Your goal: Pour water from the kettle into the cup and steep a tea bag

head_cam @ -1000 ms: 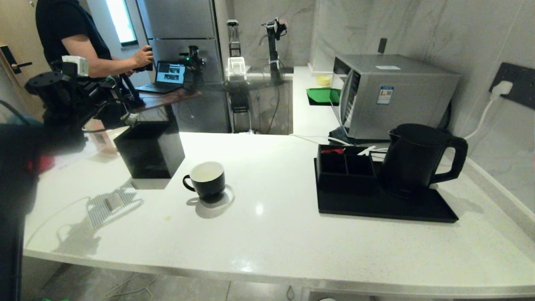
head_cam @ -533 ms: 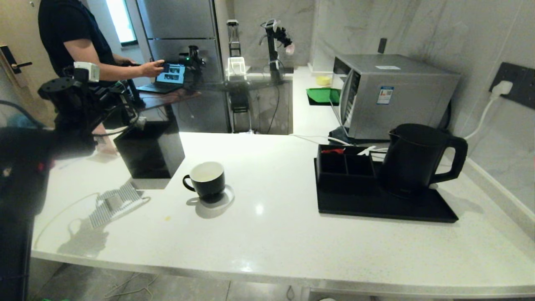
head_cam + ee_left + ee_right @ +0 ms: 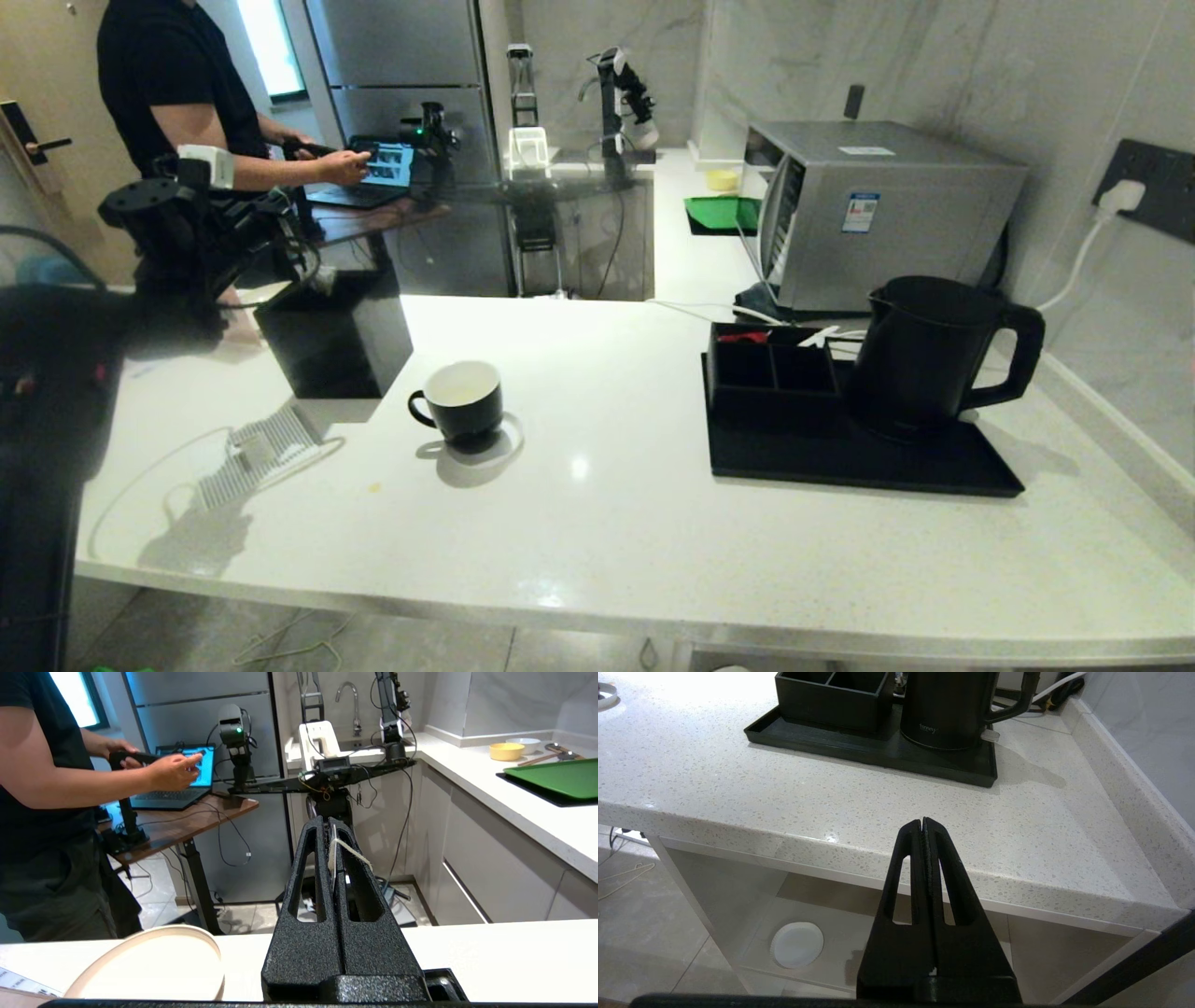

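Matte blk kettle (image 3: 920,359) & tray (image 3: 840,462), blk cup (image 3: 459,399) w/ white inside, white-speckled counter (image 3: 653,523).

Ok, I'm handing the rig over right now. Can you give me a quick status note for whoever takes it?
Left gripper: shut on a thin white tea bag string, raised by the black box, left of the cup; bag itself hanging below.
Right gripper: shut, empty, parked by the counter edge.
Kettle: upright on its tray, not held.
Cup: on the counter, no bag in it; water can't be confirmed.
Left to do: bag into cup, pour if needed.
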